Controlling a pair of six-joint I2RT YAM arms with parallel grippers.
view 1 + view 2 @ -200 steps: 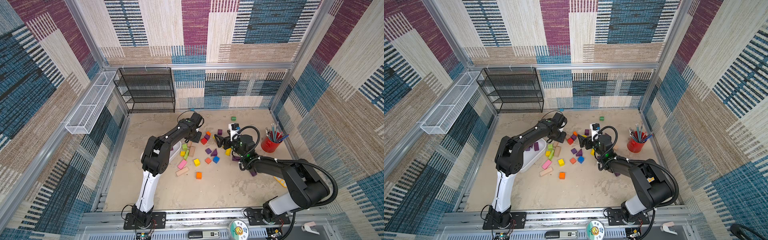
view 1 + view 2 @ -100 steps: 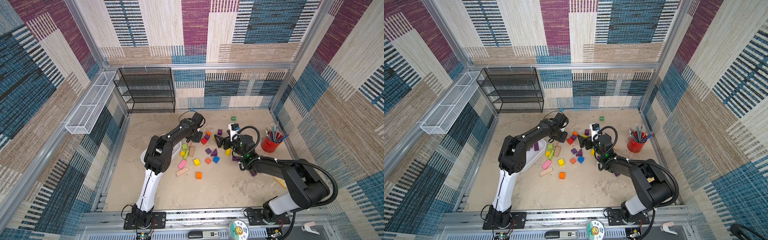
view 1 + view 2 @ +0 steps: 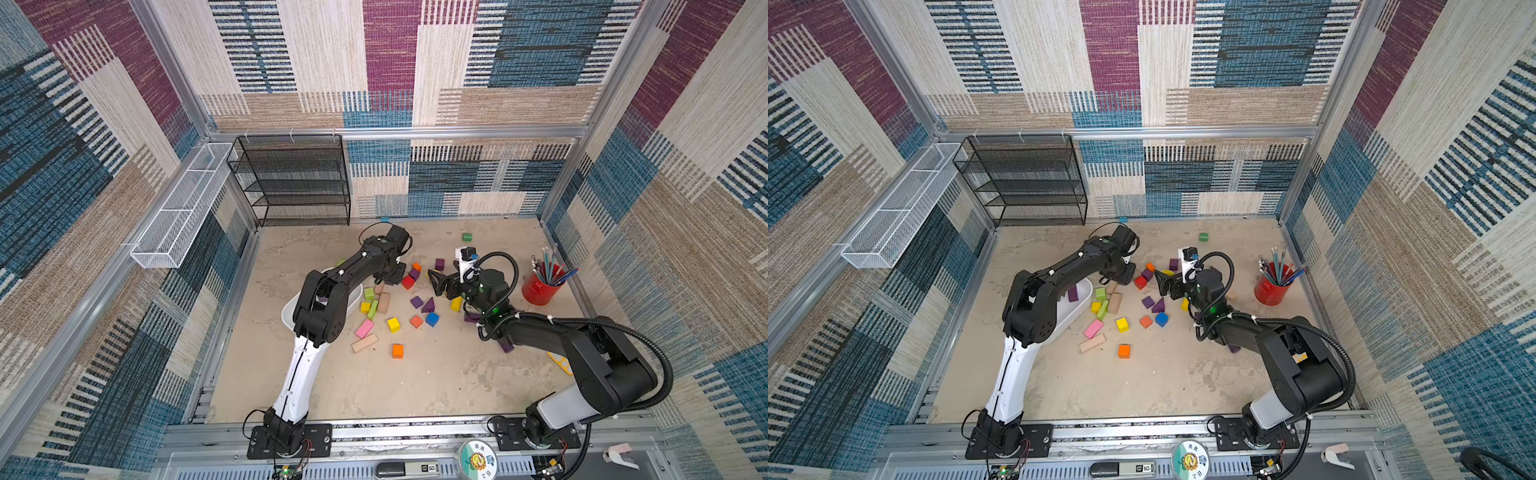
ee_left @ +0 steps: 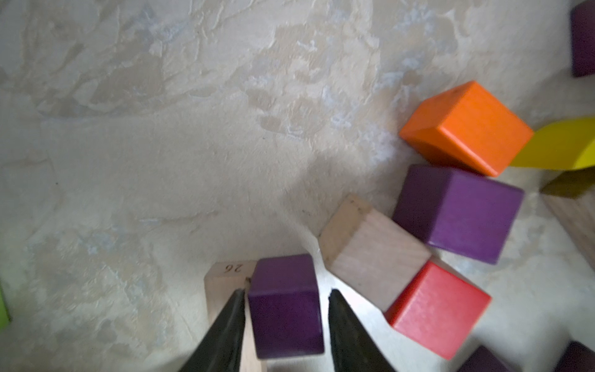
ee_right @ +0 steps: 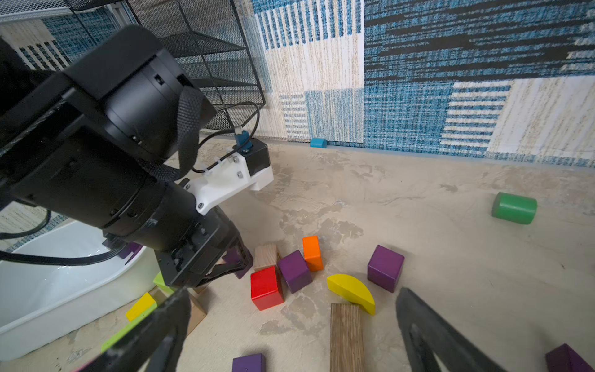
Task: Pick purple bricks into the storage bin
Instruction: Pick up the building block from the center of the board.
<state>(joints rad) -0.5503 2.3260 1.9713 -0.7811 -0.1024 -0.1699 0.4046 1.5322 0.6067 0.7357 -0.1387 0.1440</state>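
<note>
1. The left gripper (image 4: 287, 291) straddles a purple cube (image 4: 285, 306) near the storage bin (image 5: 64, 309); I cannot tell whether it pinches it.
2. The right gripper (image 5: 294, 298) gapes wide, farther from the bin.
3. Some purple bricks lie inside the bin.

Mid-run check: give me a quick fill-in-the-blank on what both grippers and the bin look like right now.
1. The left gripper has its jaws on either side of a cube coloured ___.
2. The right gripper is open and holds ___.
3. The storage bin, with purple bricks inside, is coloured ___.
4. The green cylinder lies on its ___.
Missing words: purple; nothing; white; side.
</note>
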